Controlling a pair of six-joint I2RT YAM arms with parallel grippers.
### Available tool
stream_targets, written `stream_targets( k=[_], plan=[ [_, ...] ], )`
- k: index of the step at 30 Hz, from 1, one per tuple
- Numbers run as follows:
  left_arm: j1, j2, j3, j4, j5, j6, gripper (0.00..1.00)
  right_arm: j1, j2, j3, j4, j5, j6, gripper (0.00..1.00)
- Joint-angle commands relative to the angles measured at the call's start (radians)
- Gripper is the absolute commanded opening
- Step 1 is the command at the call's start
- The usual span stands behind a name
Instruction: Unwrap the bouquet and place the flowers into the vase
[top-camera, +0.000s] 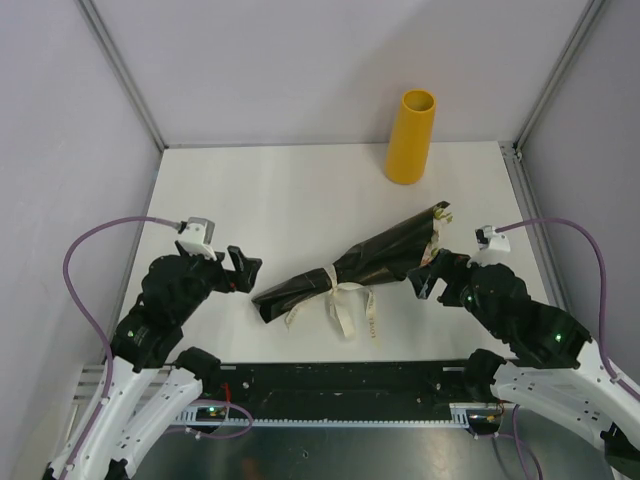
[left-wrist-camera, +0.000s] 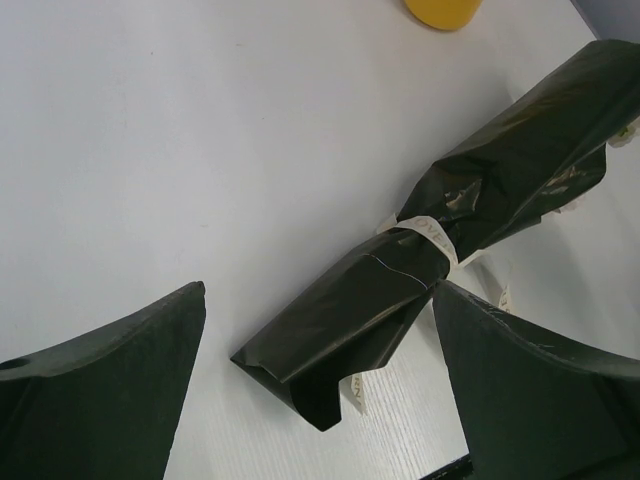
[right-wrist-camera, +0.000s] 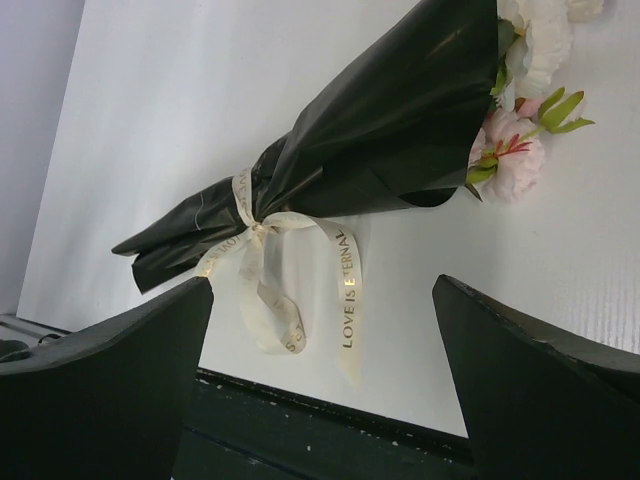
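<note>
The flowers (right-wrist-camera: 518, 158) are hard to make out from above. Their stems are hidden inside the bouquet (top-camera: 350, 268). In the left wrist view only the foot of the vase (left-wrist-camera: 442, 12) shows, cut off by the frame, far ahead of the left claw (top-camera: 245, 272). The right wrist view best shows us the pink and cream blooms and the lettering on the ribbon (right-wrist-camera: 345, 290). Both claws stand wide open, holding nothing. The bouquet lies on the table (top-camera: 250, 190) between them, narrow end just ahead of the left claw, flower end just beside the right claw (top-camera: 428, 275).
</note>
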Motion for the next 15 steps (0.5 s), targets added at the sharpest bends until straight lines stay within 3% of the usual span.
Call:
stream_targets(
  k=[1,10,15],
  plan=[
    [0.007,0.009,0.019,0.032,-0.003,-0.011,1.0,0.004,0.002,-0.004,0.036,0.03,0.013,0.99],
    [0.008,0.029,0.017,0.031,-0.014,-0.017,1.0,0.004,0.001,-0.016,0.039,0.027,0.018,0.99],
    [0.007,0.05,0.02,0.015,0.014,-0.091,1.0,0.003,0.007,-0.049,0.051,0.011,0.028,0.99]
  ],
)
